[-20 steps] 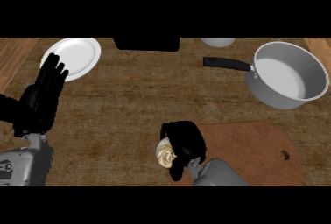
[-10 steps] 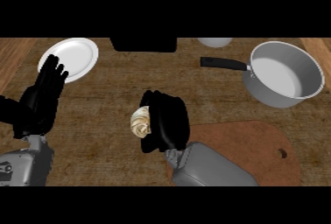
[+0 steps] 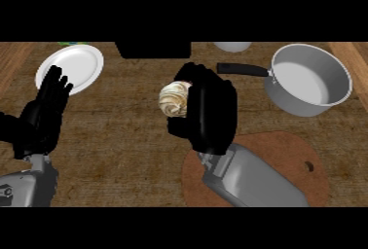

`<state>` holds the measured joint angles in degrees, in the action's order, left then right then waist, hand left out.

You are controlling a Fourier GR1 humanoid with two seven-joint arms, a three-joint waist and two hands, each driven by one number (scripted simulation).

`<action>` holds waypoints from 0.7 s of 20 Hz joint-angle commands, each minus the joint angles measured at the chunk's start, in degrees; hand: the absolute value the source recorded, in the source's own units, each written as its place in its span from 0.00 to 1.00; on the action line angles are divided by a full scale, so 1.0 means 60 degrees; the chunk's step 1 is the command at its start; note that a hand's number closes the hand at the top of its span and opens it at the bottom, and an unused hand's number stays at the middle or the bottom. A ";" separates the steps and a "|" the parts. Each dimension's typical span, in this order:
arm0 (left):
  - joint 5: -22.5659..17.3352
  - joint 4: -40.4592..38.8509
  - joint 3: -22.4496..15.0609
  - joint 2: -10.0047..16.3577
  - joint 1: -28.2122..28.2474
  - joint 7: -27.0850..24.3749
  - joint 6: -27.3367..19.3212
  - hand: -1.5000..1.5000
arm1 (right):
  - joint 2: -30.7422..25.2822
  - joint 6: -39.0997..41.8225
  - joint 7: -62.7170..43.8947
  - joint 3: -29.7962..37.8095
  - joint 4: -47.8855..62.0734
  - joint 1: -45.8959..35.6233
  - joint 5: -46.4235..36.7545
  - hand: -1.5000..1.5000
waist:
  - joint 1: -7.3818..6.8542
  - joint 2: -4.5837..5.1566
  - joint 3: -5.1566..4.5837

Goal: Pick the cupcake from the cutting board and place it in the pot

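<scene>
Brown wood-grain tabletop point(image 3: 129, 160) across the whole head view, with lighter wooden strips point(image 3: 13, 58) along the far left and far right margins. Nearest the lower edge, right of centre: round reddish-brown cutting board point(image 3: 287, 151) with a small hole point(image 3: 309, 166) near its right rim, partly covered by the grey right forearm point(image 3: 251, 180). At lower left: grey left forearm point(image 3: 25, 187), ending in the left hand point(image 3: 42, 119). Open, fingers straight and pointing up, resting near the left edge, holding nothing, fingertips overlapping the lower rim of the white plate point(image 3: 78, 63) in this view. Beyond the board, at mid-view: right hand point(image 3: 210, 112), fingers and thumb curled round the cupcake point(image 3: 174, 98). Cupcake seated at the left side of that hand, pale swirled top exposed toward the plate, remainder hidden by the black fingers. Off the cutting board, over bare tabletop, between plate and pot point(image 3: 310, 80), to the left of the pot and outside it. Pot at the far right: grey metal, black handle point(image 3: 241, 69) pointing left and ending just beside the right hand's fingertips. At the far edge: dark block point(image 3: 153, 48) at centre and pale round object point(image 3: 231, 46) to its right, both cut off, identity not determinable.
</scene>
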<state>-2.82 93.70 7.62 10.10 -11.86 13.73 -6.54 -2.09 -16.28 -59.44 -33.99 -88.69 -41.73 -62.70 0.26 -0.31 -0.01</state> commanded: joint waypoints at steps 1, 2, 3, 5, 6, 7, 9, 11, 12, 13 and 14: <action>-0.0229 0.0802 0.0169 0.0297 0.0223 0.0562 0.0183 0.50 | -0.0173 0.0425 -0.0784 0.0806 -0.0875 0.0193 -0.0565 1.00 | -0.0031 0.0000 0.0003; -0.0194 0.0382 0.0123 0.0170 0.0202 0.0165 0.0230 0.50 | -0.0449 0.0176 -0.0153 0.1256 -0.0721 0.0382 -0.0232 1.00 | -0.0024 0.0033 0.0002; 0.0126 -0.0218 -0.0038 -0.0103 0.0086 -0.0341 0.0000 0.50 | -0.0115 -0.0200 -0.0149 0.1278 -0.0322 0.0377 -0.0576 1.00 | -0.0019 0.0052 0.0000; -0.0002 -0.0212 0.0174 0.0126 -0.0060 -0.0167 0.0102 0.50 | -0.0758 -0.0001 0.0697 0.2232 -0.0786 0.0596 0.0596 1.00 | -0.0019 0.0061 0.0003; -0.0240 0.0456 0.0169 0.0120 0.0141 0.0303 0.0167 0.50 | -0.0287 -0.0564 0.0611 0.2088 -0.0556 0.0799 0.0203 1.00 | -0.0078 0.0049 0.0004; 0.0234 -0.0242 -0.0022 -0.0039 -0.0134 -0.0209 -0.0066 0.50 | -0.0229 -0.0472 0.0772 0.2321 -0.0361 0.0545 0.0082 1.00 | -0.0047 0.0059 0.0001; -0.0176 0.0145 0.0106 -0.0026 0.0357 -0.0247 0.0281 0.50 | -0.0556 -0.0135 0.1106 0.2618 -0.0617 0.1046 0.0260 1.00 | -0.0060 0.0046 0.0001; -0.0237 -0.0222 0.0269 0.0129 0.0093 -0.0215 0.0331 0.50 | -0.1391 -0.0342 0.2340 0.3893 -0.0160 0.0808 0.1994 1.00 | -0.0074 0.0080 0.0005; 0.0103 -0.0285 -0.0054 -0.0214 0.0217 -0.0385 0.0060 0.50 | -0.1136 -0.0615 0.2434 0.3757 -0.0286 0.1190 0.1869 1.00 | -0.0053 0.0066 0.0004; 0.0025 0.0200 0.0033 -0.0005 -0.0047 0.0130 0.0048 0.50 | -0.1190 -0.0621 0.2661 0.3989 0.0299 0.1093 0.1803 1.00 | -0.0081 0.0061 0.0004; -0.0182 -0.0194 0.0284 0.0260 -0.0605 0.0329 0.0198 0.50 | -0.0963 -0.1153 0.2877 0.4056 0.1395 0.0778 0.1563 1.00 | -0.0109 0.0084 0.0004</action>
<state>-3.29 93.32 8.45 10.54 -12.47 13.81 -5.65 -7.59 -19.50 -47.36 -14.00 -88.01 -36.44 -55.20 -0.14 0.06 0.01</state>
